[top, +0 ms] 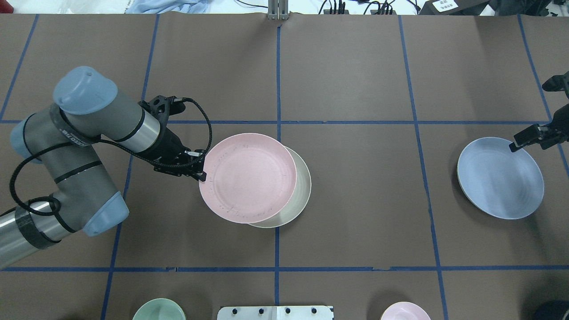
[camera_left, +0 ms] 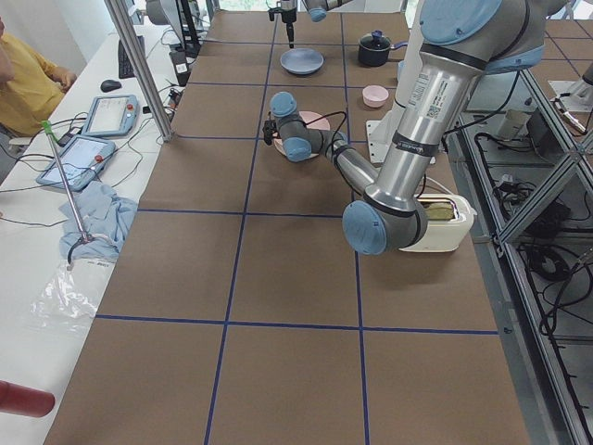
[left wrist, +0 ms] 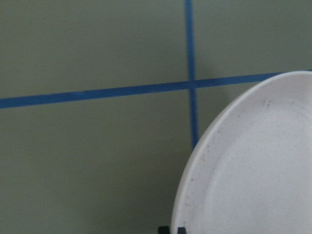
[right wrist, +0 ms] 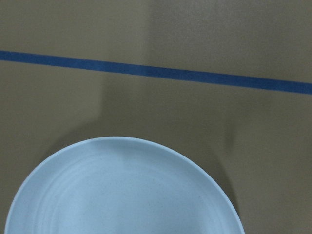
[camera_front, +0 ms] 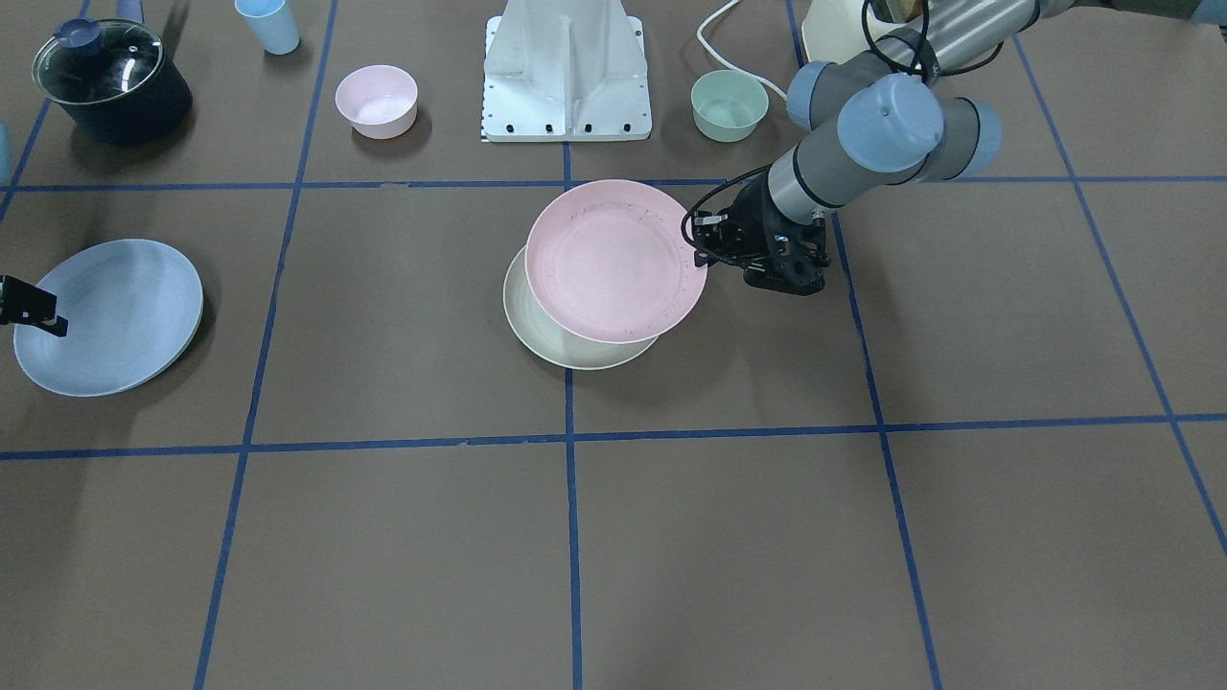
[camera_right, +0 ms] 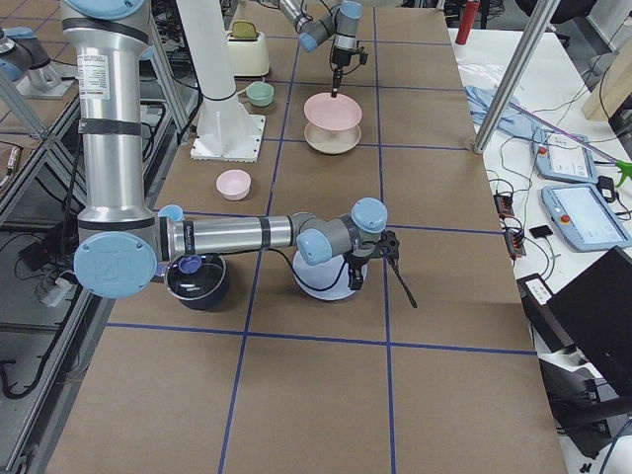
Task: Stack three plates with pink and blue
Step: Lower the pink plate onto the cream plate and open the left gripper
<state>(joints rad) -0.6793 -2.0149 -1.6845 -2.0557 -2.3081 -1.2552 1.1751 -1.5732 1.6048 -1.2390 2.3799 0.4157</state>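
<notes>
Overhead and front-facing cameras look steeply down on the worktop (top: 355, 200) from opposite sides, both framing the pink plate (top: 247, 177) near centre. Two end cameras sight along its length from afar. Each wrist camera sits close over one plate rim.

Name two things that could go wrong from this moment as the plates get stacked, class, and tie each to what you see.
1. The pink plate, gripped at its rim by the left tool, sits off-centre over the cream plate; released here, it may settle crooked.
2. The right tool is open above the blue plate's edge; gripped only there, the plate could tilt or slip when carried.
</notes>
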